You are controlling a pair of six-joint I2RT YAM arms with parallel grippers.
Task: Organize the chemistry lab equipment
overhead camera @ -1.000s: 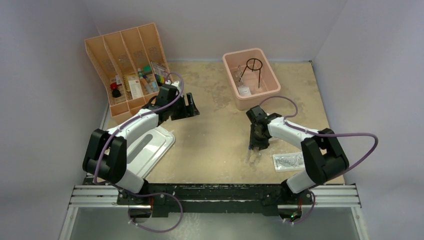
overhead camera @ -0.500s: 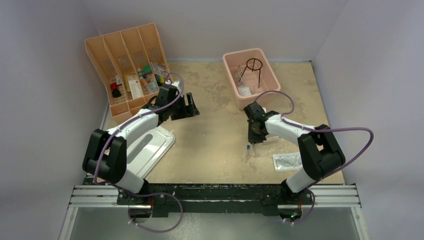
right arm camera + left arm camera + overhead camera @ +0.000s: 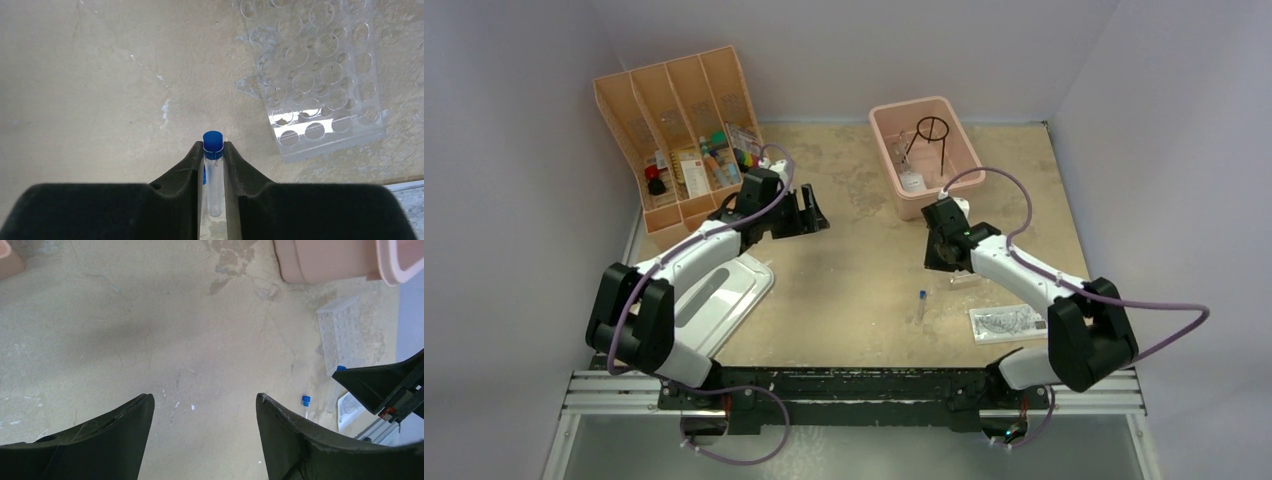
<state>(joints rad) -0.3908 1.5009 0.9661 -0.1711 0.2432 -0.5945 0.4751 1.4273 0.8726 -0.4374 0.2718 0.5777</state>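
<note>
My right gripper (image 3: 213,145) is shut on a clear tube with a blue cap (image 3: 214,170) and holds it above the table, cap forward. The gripper is just left of the clear well rack (image 3: 315,75). In the top view this gripper (image 3: 941,250) is near the pink tub. A second blue-capped tube (image 3: 921,303) lies on the table and also shows in the left wrist view (image 3: 306,400). My left gripper (image 3: 202,405) is open and empty over bare table, next to the orange tray in the top view (image 3: 809,215). The black wire tripod (image 3: 932,128) stands in the pink tub.
The pink tub (image 3: 959,125) stands at the back centre. The orange divided tray (image 3: 624,110), holding several small items, stands at the back left. A white lid (image 3: 744,290) lies under the left arm. A clear packet (image 3: 1007,322) lies at the front right.
My right gripper has risen from the front of the table and moved back toward the well rack with one tube. The other tube stays on the table. The left gripper has barely moved.
</note>
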